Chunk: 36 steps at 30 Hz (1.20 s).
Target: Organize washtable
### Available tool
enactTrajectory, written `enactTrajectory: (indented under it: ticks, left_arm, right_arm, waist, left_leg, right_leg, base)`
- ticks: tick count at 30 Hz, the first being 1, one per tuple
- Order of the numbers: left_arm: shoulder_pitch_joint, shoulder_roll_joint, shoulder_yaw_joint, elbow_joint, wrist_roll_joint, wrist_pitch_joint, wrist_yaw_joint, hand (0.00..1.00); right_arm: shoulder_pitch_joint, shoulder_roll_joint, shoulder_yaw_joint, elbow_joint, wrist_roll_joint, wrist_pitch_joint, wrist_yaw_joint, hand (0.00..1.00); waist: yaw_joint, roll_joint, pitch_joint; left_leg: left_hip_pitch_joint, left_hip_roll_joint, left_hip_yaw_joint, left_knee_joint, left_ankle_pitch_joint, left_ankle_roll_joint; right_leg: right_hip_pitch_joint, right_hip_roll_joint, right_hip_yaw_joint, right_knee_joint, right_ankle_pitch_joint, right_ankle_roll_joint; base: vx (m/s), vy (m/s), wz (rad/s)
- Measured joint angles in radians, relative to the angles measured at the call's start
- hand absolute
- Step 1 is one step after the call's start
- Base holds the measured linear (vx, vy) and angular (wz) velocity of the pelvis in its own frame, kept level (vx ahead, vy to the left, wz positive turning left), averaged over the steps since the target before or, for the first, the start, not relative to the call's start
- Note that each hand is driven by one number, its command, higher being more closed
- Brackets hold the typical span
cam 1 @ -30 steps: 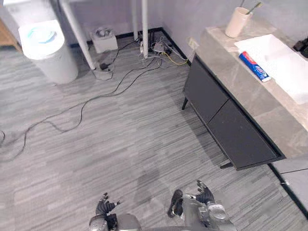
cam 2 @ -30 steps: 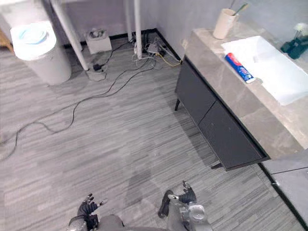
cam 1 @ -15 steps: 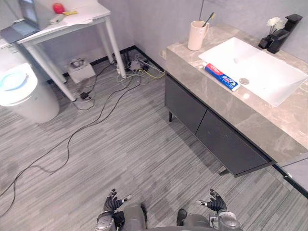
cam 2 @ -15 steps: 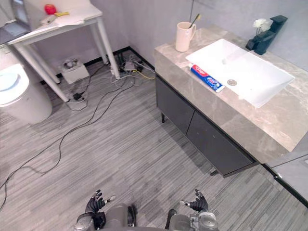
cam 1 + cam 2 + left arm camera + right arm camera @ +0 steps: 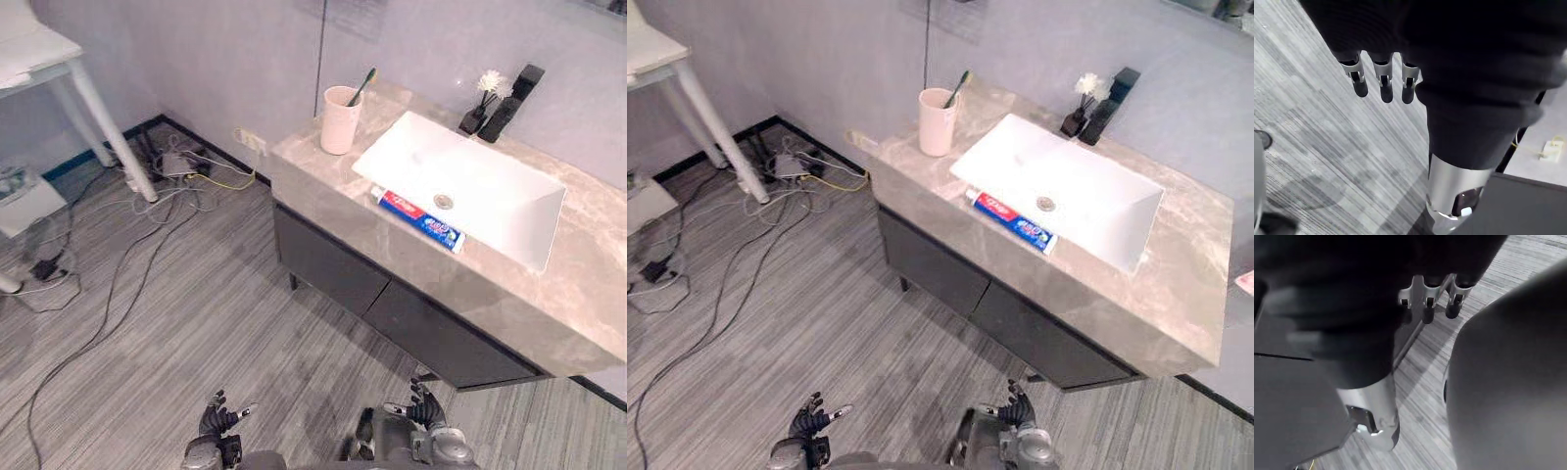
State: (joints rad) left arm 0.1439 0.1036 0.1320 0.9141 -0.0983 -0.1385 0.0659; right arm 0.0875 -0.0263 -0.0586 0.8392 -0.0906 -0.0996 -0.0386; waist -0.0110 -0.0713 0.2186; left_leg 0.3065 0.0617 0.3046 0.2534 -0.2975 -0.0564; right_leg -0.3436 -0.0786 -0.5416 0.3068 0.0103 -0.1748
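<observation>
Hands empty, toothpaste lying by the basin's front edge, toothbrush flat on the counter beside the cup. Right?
Not quite: the toothbrush stands in the cup, as the left eye view shows. The toothpaste does lie by the front edge of the basin, and the left hand and right hand hold nothing.

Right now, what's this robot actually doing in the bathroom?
Nothing is being handled yet. The robot stands short of the washtable, its left hand and right hand low, open and empty. On the counter, a toothpaste tube lies along the white basin's front edge. A cup holding a toothbrush stands to its left, and a small flower vase sits by the black faucet.
</observation>
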Motion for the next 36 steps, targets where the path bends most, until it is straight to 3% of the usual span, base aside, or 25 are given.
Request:
enactTrajectory:
  ticks: [1,2,3,4,5,6,7,9,10,12,14,15,16,17,22,24,28,36]
  left_arm:
    - [-0.011,-0.012,0.004,0.024,0.016,0.004,0.001,0.0]
    - [-0.015,-0.014,-0.005,0.024,0.029,0.002,-0.002,0.0]
    - [-0.025,-0.023,-0.013,0.024,0.047,-0.003,-0.001,0.0]
    - [-0.038,-0.041,-0.013,0.022,0.057,-0.004,-0.002,0.0]
    - [-0.042,-0.051,-0.01,0.026,0.063,-0.002,-0.002,0.0]
    - [-0.046,-0.064,-0.01,0.029,0.072,0.0,-0.002,0.0]
    - [-0.039,-0.073,-0.012,0.022,0.073,0.0,-0.005,0.0]
    - [-0.064,-0.071,-0.012,0.01,0.073,-0.002,-0.005,0.0]
    - [-0.074,-0.072,-0.012,0.01,0.073,-0.002,-0.005,0.0]
    - [-0.078,-0.075,-0.013,0.012,0.073,-0.003,-0.007,0.0]
    - [-0.069,-0.074,-0.014,0.012,0.072,-0.003,-0.007,0.0]
    - [-0.059,-0.076,-0.015,0.013,0.072,-0.003,-0.007,0.0]
    - [-0.05,-0.077,-0.016,0.022,0.072,-0.004,-0.007,0.0]
    - [-0.043,-0.073,-0.015,0.03,0.071,-0.003,-0.004,0.0]
    - [-0.033,-0.052,-0.011,0.051,0.072,-0.003,-0.002,0.0]
    - [-0.034,-0.052,-0.012,0.061,0.072,-0.003,-0.003,0.0]
    - [-0.034,-0.051,-0.012,0.069,0.072,-0.003,-0.004,0.0]
    - [-0.034,-0.05,-0.012,0.076,0.072,-0.003,-0.002,0.0]
  right_arm:
    - [-0.02,-0.019,-0.006,-0.004,0.001,-0.004,-0.001,0.0]
    - [-0.029,-0.023,-0.007,-0.004,-0.001,0.0,-0.001,0.0]
    - [-0.029,-0.023,-0.022,-0.001,-0.003,-0.001,0.0,0.0]
    - [-0.015,-0.016,-0.048,-0.012,0.004,0.001,0.0,0.0]
    - [-0.006,-0.015,-0.052,-0.025,0.002,0.005,-0.005,0.0]
    - [0.012,-0.021,-0.042,-0.041,0.001,0.014,-0.003,0.0]
    - [0.022,-0.015,-0.048,-0.041,0.007,0.042,-0.003,0.0]
    - [0.021,-0.015,-0.054,-0.023,0.03,0.077,0.026,0.0]
    - [0.017,-0.014,-0.061,-0.017,0.034,0.08,0.026,0.0]
    - [0.006,-0.008,-0.09,0.018,0.045,0.084,0.014,0.0]
    - [0.009,-0.01,-0.097,0.029,0.044,0.082,-0.005,0.0]
    - [0.009,-0.014,-0.096,0.034,0.041,0.075,-0.009,0.0]
    - [0.011,-0.019,-0.092,0.039,0.039,0.063,-0.015,0.0]
    - [0.023,-0.009,-0.092,0.023,0.04,0.052,-0.024,0.0]
    - [0.058,0.01,-0.09,0.015,0.021,0.038,-0.024,0.0]
    - [0.06,0.011,-0.091,0.016,0.018,0.038,-0.025,0.0]
    - [0.06,0.01,-0.092,0.02,0.018,0.038,-0.026,0.0]
    - [0.044,-0.003,-0.088,0.049,0.002,0.033,-0.024,0.0]
  waist:
    - [0.014,0.046,-0.001]
    - [0.015,0.048,-0.002]
    - [-0.005,0.059,-0.003]
    - [-0.016,0.076,-0.001]
    - [-0.02,0.085,0.001]
    - [-0.02,0.09,0.003]
    - [-0.008,0.088,-0.001]
    - [0.018,0.077,-0.004]
    - [0.025,0.075,-0.002]
    - [0.024,0.076,-0.002]
    - [0.024,0.077,-0.003]
    - [0.025,0.09,-0.011]
    - [0.025,0.1,-0.018]
    - [0.016,0.084,-0.032]
    - [0.022,0.056,-0.067]
    - [0.021,0.057,-0.073]
    - [0.022,0.055,-0.076]
    - [0.023,0.062,-0.078]
  left_leg:
    - [0.006,0.034,-0.026,0.066,-0.008,-0.025]
    - [-0.018,0.039,-0.045,0.113,0.001,-0.041]
    - [-0.06,0.043,-0.084,0.168,-0.002,-0.042]
    - [-0.109,0.065,-0.103,0.241,0.03,-0.061]
    - [-0.128,0.081,-0.104,0.312,0.076,-0.055]
    - [-0.153,0.109,-0.108,0.449,0.185,-0.057]
    - [-0.203,0.147,-0.101,0.586,0.22,-0.069]
    - [-0.297,0.173,-0.059,0.657,0.093,-0.068]
    - [-0.321,0.174,-0.052,0.63,0.065,-0.062]
    - [-0.35,0.159,-0.09,0.418,0.003,-0.051]
    - [-0.338,0.119,-0.212,0.203,0.007,-0.056]
    - [-0.333,0.11,-0.296,0.092,0.023,-0.062]
    - [-0.327,0.106,-0.316,0.071,0.074,-0.063]
    - [-0.299,0.092,-0.284,0.039,0.067,-0.051]
    - [-0.249,0.04,-0.184,-0.013,0.068,-0.011]
    - [-0.224,0.018,-0.158,-0.033,0.07,-0.007]
    - [-0.195,-0.01,-0.152,-0.047,0.071,-0.006]
    - [-0.165,-0.009,-0.143,-0.082,0.078,0.008]
  right_leg:
    - [0.003,0.041,0.04,0.034,-0.002,-0.045]
    - [0.003,0.041,0.054,0.038,-0.036,-0.043]
    - [0.012,0.038,0.06,0.052,-0.076,-0.036]
    - [0.049,0.042,0.049,0.058,-0.112,-0.018]
    - [0.077,0.052,0.048,0.06,-0.128,-0.009]
    - [0.141,0.073,0.06,0.039,-0.145,0.009]
    - [0.196,0.094,0.084,-0.002,-0.15,0.015]
    - [0.227,0.106,0.131,-0.053,-0.133,0.025]
    - [0.239,0.106,0.145,-0.075,-0.122,0.03]
    - [0.3,0.105,0.212,-0.125,-0.098,0.056]
    - [0.328,0.105,0.265,-0.143,-0.092,0.08]
    - [0.33,0.113,0.296,-0.148,-0.089,0.095]
    - [0.333,0.119,0.325,-0.153,-0.095,0.122]
    - [0.36,0.102,0.359,-0.202,-0.069,0.157]
    - [0.377,0.059,0.45,-0.278,-0.01,0.205]
    - [0.394,0.048,0.479,-0.303,0.004,0.223]
    - [0.4,0.029,0.516,-0.31,0.01,0.233]
    - [0.407,0.036,0.52,-0.307,0.011,0.233]
  base:
    - [0.61,-0.022,-0.83]
    - [0.55,-0.044,-0.56]
    - [0.45,-0.062,-0.02]
    - [0.4,-0.064,0.12]
    - [0.37,-0.042,0.01]
    - [0.37,-0.023,-0.27]
    - [0.37,-0.01,-0.47]
    - [0.28,0.007,-0.67]
    - [0.26,0.035,-0.73]
    - [0.24,0.146,-0.83]
    - [0.14,0.234,-0.81]
    - [0.04,0.221,-0.82]
    - [0.1,0.313,-0.87]
    - [0.12,0.314,-0.66]
    - [0.09,0.224,-0.53]
    - [0.14,0.185,-0.42]
    - [0.06,0.099,-0.28]
    - [-0.01,0.002,-0.03]
